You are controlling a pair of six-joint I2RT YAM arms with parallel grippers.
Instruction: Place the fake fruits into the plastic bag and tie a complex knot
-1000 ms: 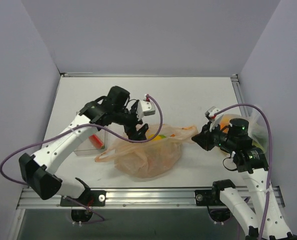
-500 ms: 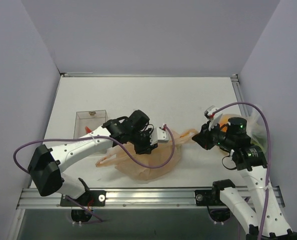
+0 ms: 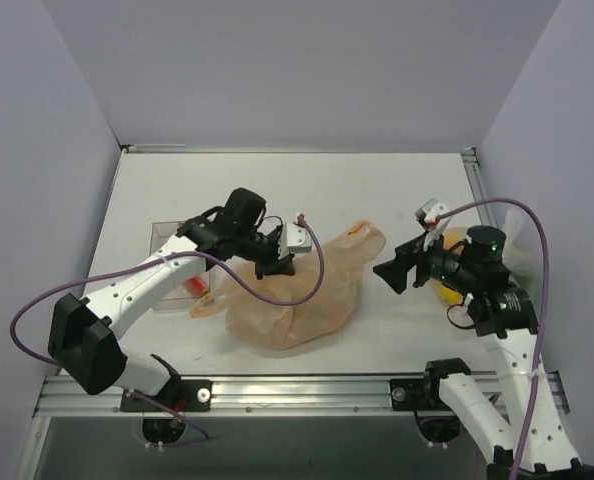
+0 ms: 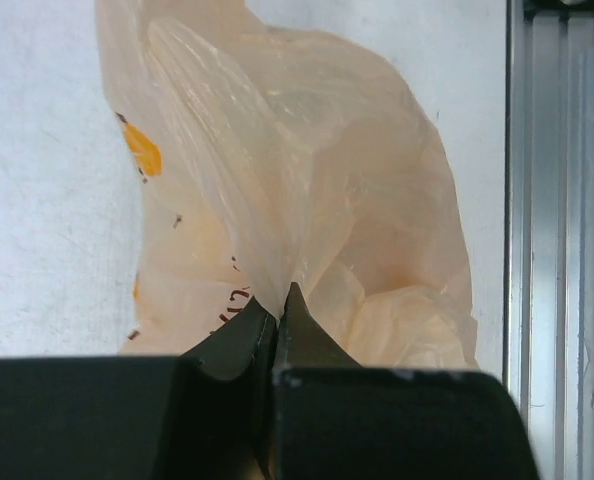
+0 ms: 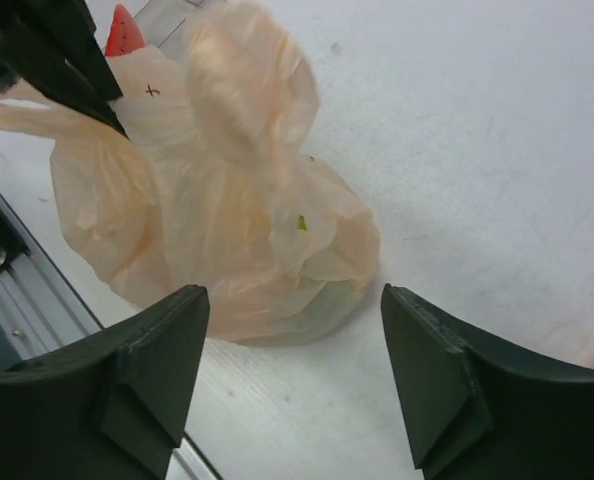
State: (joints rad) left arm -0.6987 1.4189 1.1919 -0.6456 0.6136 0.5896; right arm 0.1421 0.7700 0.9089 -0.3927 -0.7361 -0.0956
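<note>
The peach plastic bag [image 3: 302,300] lies bulging at the table's near middle. My left gripper [image 3: 275,266] is shut on a fold of its film [image 4: 285,292] at the bag's left top and holds it raised. Right of the bag hovers my right gripper [image 3: 390,273], open and empty, with the bag [image 5: 227,220] just beyond its fingertips [image 5: 190,300]. One bunched handle [image 5: 242,90] stands up loose. Fake fruits inside show only as faint tints. A red fruit [image 3: 193,285] sits left of the bag. No knot is in view.
A clear tray [image 3: 165,238] stands at the left behind the left arm. A yellow fruit [image 3: 445,293] and a clear whitish bag [image 3: 517,255] lie by the right arm. The metal rail [image 4: 562,200] runs along the near edge.
My left gripper swept over the bag, closed on its film and pulled it up and left. My right gripper let go of the handle and opened; the handle still stands up.
</note>
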